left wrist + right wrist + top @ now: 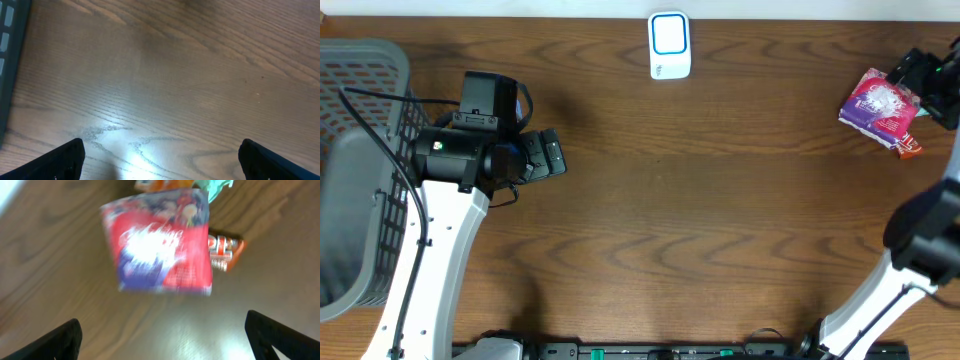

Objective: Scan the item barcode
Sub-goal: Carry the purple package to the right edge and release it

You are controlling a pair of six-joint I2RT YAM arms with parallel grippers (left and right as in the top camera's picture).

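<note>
A glossy pink-and-red snack packet with a purple lower edge [878,103] lay flat on the brown wood-grain table [720,200], at the far right. In the right wrist view the packet [160,245] was blurred and its print could not be read. A small orange wrapped item [908,146] lay against its right-hand near corner, partly tucked under it.

The right gripper [912,72] hovered just beside the packet's far right edge. Its two black fingers [60,340] were spread wide, with only bare tabletop between them. The packet sat ahead of the fingertips, not between them.

A white, rounded barcode scanner with a blue-rimmed window [669,45] stood at the far edge of the table near the middle, well apart from the packet.

The left gripper [558,155] hung over the left part of the table, its fingers [65,160] likewise spread apart over bare wood and gripping nothing. A grey plastic mesh basket [360,70] sat at the table's left edge, beside the left arm.
</note>
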